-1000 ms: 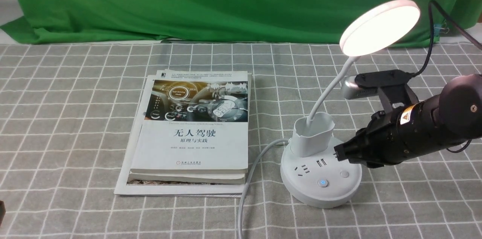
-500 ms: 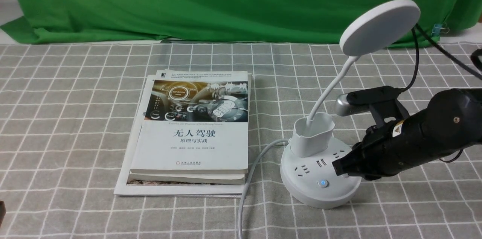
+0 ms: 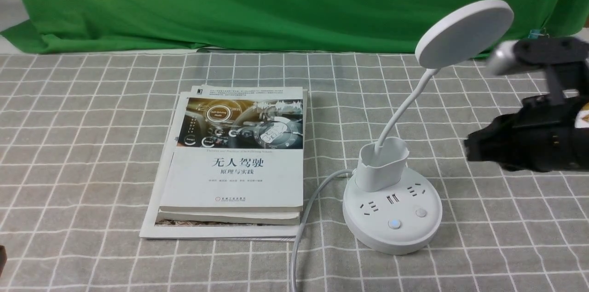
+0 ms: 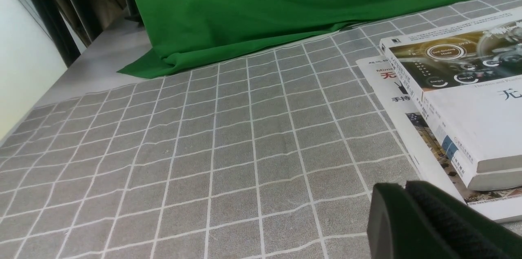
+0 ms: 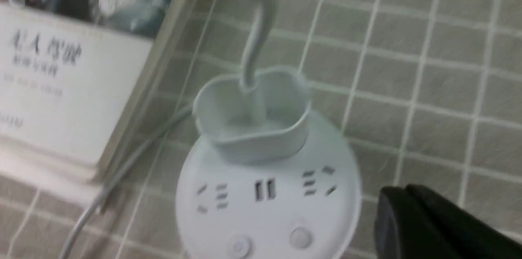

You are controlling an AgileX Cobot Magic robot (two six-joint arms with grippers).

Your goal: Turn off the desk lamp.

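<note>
The white desk lamp stands at the right of the table. Its disc head (image 3: 464, 32) is dark, and a thin neck (image 3: 402, 108) runs down into a small cup (image 3: 382, 163). Its round base (image 3: 368, 232) carries sockets and two buttons, the left button (image 3: 394, 224) faintly bluish and the right button (image 3: 420, 212) plain. My right gripper (image 3: 470, 149) is shut and empty, blurred, in the air to the right of the cup and clear of the base. In the right wrist view the gripper (image 5: 401, 191) sits beside the base (image 5: 212, 226). My left gripper (image 4: 403, 187) is shut and empty, raised over the cloth near the books.
A stack of books (image 3: 234, 158) lies left of the lamp and also shows in the left wrist view (image 4: 469, 100). The lamp's grey cable (image 3: 303, 223) runs between them toward the front edge. A green backdrop (image 3: 276, 2) hangs behind the checked tablecloth (image 3: 92, 145).
The lamp head went from lit to dark. My right gripper came down onto the base's right button, then rose and drew back to the right. The left arm has not moved.
</note>
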